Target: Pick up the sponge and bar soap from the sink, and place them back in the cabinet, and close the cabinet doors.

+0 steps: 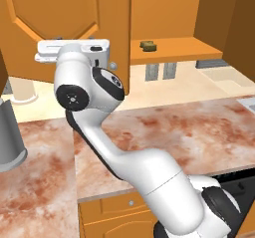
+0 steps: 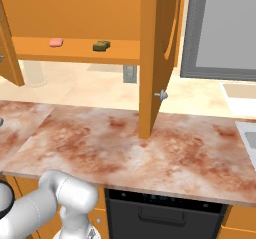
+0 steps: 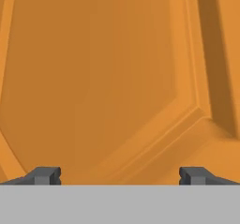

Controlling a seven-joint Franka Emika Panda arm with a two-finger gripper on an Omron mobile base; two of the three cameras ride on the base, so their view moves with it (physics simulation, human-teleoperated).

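The sponge point(image 1: 148, 45) point(image 2: 101, 46) lies on the wooden shelf of the open cabinet point(image 1: 174, 50). The pink bar soap point(image 2: 56, 42) rests on the same shelf, to the sponge's left. Both cabinet doors stand open: the left door point(image 1: 64, 13) faces me, and the right door point(image 2: 152, 58) shows edge-on with its silver knob point(image 2: 161, 95). My gripper point(image 3: 120, 176) is open with nothing between its fingertips point(image 3: 44, 175), close against the arched panel of the left door point(image 3: 117, 78). A corner of the sink point(image 2: 248, 133) shows at the far right.
A marbled red-brown counter point(image 1: 189, 132) point(image 2: 125, 143) runs under the cabinet. A grey cylinder point(image 1: 9, 137) stands at the left. A black appliance front point(image 2: 160, 213) sits below the counter. A grey-framed panel point(image 2: 220, 28) is on the right wall.
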